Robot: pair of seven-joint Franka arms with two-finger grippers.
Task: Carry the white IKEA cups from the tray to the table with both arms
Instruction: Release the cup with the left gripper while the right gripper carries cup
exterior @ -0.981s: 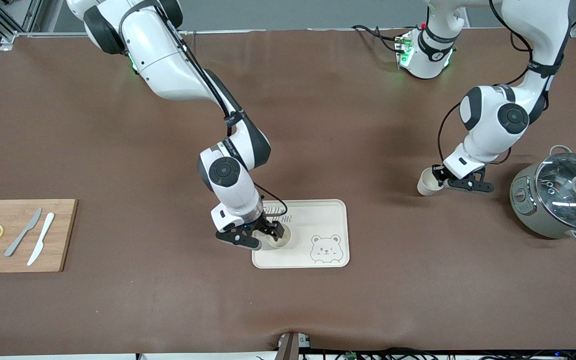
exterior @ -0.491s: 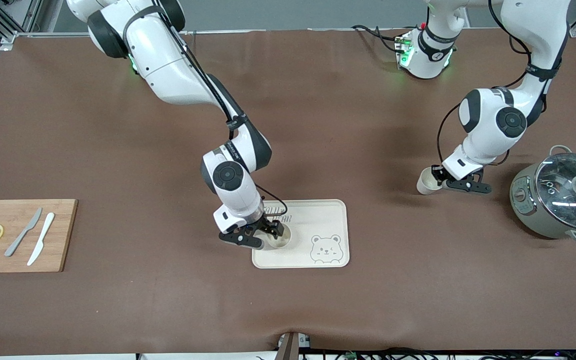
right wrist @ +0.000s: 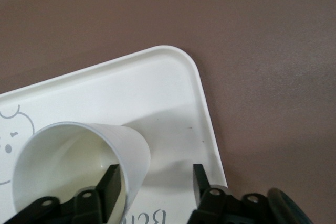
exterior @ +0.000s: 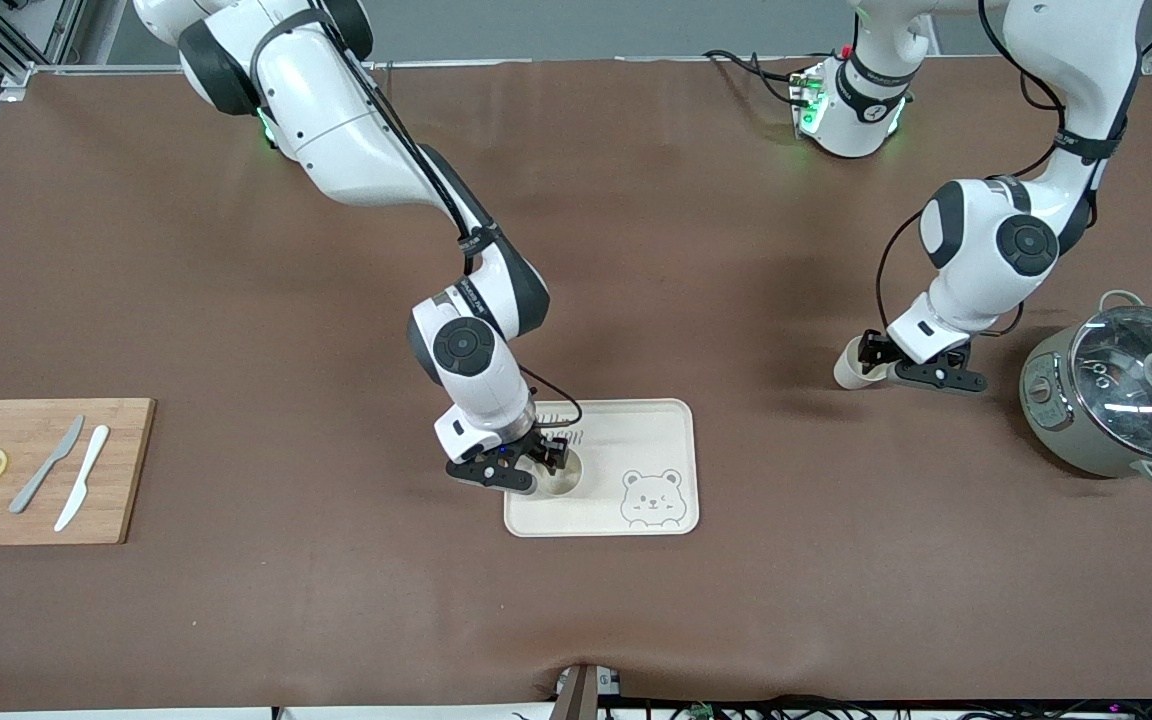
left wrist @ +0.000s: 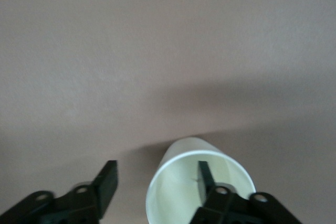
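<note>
One white cup (exterior: 562, 480) stands on the cream bear-printed tray (exterior: 651, 430), on the part toward the right arm's end. My right gripper (exterior: 539, 472) is open at it. In the right wrist view the right gripper (right wrist: 155, 174) has one finger inside the cup (right wrist: 73, 166) and one outside over the tray (right wrist: 173, 77). The second white cup (exterior: 846, 372) stands on the brown table toward the left arm's end. My left gripper (exterior: 871, 362) is open there too. In the left wrist view the left gripper (left wrist: 156, 170) straddles that cup's (left wrist: 184, 192) wall.
A grey pot with a glass lid (exterior: 1126, 390) stands at the left arm's end, close to the left gripper. A wooden cutting board (exterior: 36, 470) with two knives and lemon slices lies at the right arm's end.
The right arm has shifted slightly toward the left arm's end over the tray. The left arm has barely moved. Both cups stay where they were.
</note>
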